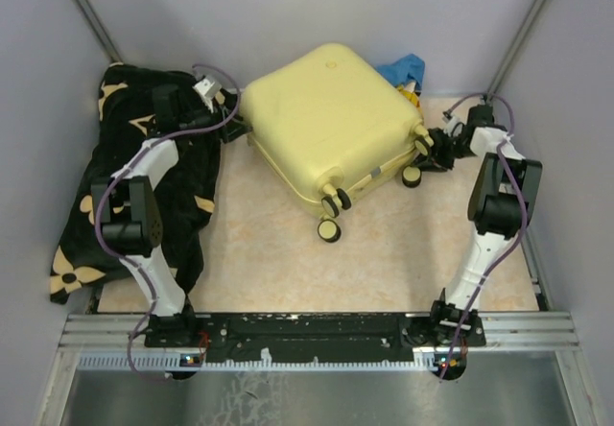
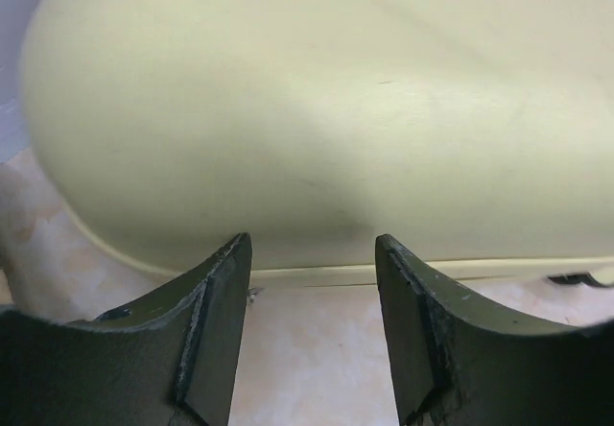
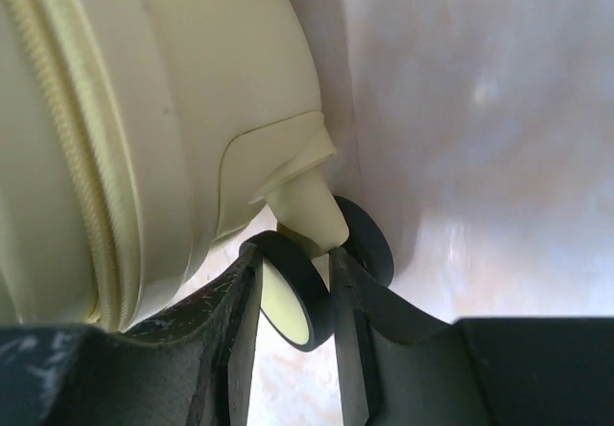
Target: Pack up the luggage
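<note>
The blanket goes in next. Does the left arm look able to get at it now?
Probably yes: the blanket lies uncovered beneath that arm, and the left gripper is open, holding nothing.

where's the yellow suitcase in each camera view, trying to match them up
top external: yellow suitcase lies closed at centre back, wheels on its near-right edge.
left wrist: its shell fills the upper frame, beyond the left gripper.
right wrist: its zippered corner at left, a wheel between the right gripper fingers.
shared landmark: the pale marbled tabletop.
</note>
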`<move>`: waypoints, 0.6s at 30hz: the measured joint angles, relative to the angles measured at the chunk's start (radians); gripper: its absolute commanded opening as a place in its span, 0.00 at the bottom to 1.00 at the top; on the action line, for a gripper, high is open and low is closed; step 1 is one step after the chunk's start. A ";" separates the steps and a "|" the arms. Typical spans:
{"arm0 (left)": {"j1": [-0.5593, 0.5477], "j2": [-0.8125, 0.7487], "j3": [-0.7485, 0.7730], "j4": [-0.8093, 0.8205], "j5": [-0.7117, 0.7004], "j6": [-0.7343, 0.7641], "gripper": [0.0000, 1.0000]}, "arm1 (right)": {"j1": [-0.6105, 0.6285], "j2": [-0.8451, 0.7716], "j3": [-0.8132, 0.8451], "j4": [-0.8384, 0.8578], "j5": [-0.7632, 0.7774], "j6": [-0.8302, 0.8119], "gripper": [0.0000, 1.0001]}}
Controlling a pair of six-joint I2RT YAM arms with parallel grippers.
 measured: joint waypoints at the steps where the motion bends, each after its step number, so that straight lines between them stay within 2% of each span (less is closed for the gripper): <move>1: 0.001 -0.029 -0.022 -0.013 0.012 0.013 0.61 | 0.007 0.018 0.027 0.011 0.001 -0.003 0.38; 5: 0.003 -0.146 -0.083 -0.105 0.036 0.108 0.70 | 0.025 0.052 0.080 0.073 0.025 -0.055 0.47; 8: 0.003 -0.226 -0.089 -0.178 0.025 0.189 0.73 | 0.001 0.000 -0.004 0.138 0.030 -0.092 0.56; 11: -0.001 -0.288 -0.089 -0.221 0.004 0.270 0.74 | -0.080 -0.157 -0.198 0.202 0.013 -0.109 0.62; 14: -0.018 -0.318 -0.089 -0.251 -0.001 0.327 0.74 | -0.164 -0.349 -0.361 0.241 -0.005 -0.140 0.76; 18: -0.062 -0.316 -0.089 -0.285 -0.013 0.372 0.74 | -0.164 -0.527 -0.422 0.267 -0.050 -0.192 0.88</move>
